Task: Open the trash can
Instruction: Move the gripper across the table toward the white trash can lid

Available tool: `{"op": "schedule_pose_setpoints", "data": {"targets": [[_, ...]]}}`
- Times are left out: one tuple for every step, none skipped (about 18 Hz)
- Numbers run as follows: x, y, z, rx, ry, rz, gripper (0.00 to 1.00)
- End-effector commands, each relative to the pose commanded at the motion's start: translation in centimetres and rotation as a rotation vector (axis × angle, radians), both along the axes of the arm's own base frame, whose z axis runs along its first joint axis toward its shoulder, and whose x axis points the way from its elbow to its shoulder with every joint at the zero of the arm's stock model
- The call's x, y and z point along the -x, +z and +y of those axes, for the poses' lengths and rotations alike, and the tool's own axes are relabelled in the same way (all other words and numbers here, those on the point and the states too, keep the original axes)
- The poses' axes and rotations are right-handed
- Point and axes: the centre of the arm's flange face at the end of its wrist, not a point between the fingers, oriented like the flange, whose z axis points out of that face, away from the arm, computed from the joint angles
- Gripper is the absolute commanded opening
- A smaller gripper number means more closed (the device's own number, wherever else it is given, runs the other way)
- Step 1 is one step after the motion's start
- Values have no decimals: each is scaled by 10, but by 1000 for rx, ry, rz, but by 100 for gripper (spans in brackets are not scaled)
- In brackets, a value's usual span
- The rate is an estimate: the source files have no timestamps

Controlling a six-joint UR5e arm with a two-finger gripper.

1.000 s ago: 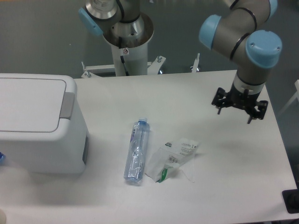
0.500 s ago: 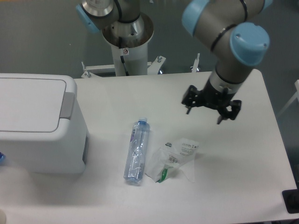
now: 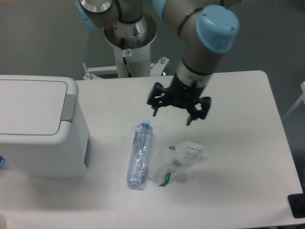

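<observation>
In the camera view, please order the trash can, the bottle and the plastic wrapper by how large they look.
1. trash can, by far the largest, though the left edge cuts it off.
2. bottle.
3. wrapper, shorter than the bottle but wider; it is crumpled and transparent, so this ranking is unsure.

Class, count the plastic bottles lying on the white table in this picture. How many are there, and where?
1. The bottle lies on its side near the table's middle, between the trash can and a crumpled clear wrapper. Others could be hidden behind the bin.
</observation>
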Motion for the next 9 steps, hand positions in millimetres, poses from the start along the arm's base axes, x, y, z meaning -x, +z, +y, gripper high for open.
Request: {"op": "schedule_pose_setpoints", "data": {"targets": [[-8,6,4,-9,34,-10,100],[-14,9,10,-25,61,-24,100],[-26,13,20,-44,62,-25,100],[-39,18,27,-59,63,-14,100],[-46,18,32,-64,64,-16,100],[-57,21,37,-69,61,-19,100],[-70,22,44,-71,59,-33,100],[-77,21,46,-71,61,-42,100],[-80,21,47,-72,62,-46,100]]}}
